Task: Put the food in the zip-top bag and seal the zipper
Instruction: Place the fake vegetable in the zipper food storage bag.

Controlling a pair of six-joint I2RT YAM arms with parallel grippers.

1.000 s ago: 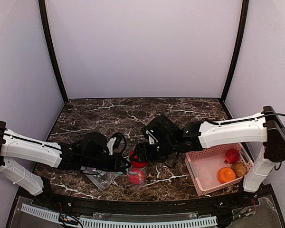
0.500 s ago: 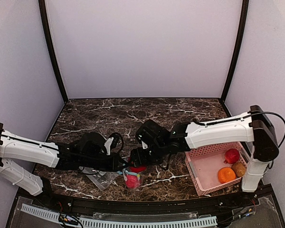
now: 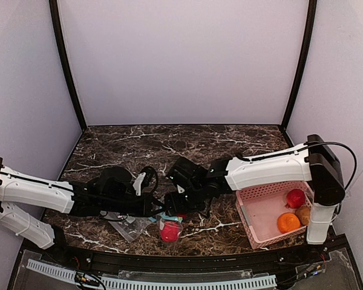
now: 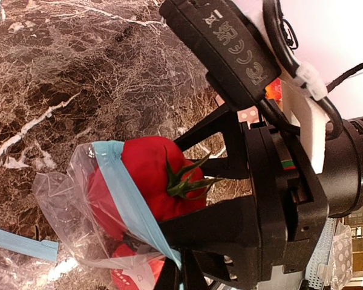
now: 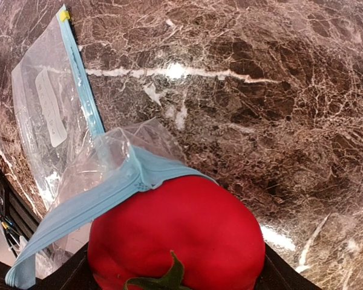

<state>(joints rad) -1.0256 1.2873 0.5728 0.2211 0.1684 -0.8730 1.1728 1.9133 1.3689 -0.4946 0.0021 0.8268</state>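
at the near middle of the table (image 3: pixel 109 145), between the two arms: one red tomato (image 5: pixel 180 238), stem end toward the right wrist, held by the right fingers (image 3: pixel 176 209), which stand wide apart on either side of it. position: at the mouth of the bag (image 4: pixel 66 202), partly past the blue zipper edge, not fully in. the bag mouth faces the right arm, so the way in runs from right to left and slightly down. left fingers (image 3: pixel 156 212): closed tight, seemingly pinching the zipper edge to hold the mouth up. second red fruit (image 3: pixel 169 231): inside the bag. right arm: reaching low across from the basket (image 3: pixel 272 188) side, wrist tipped down. left arm: low, reaching inward. spare bag (image 5: pixel 39 103): flat on the table, just beside.
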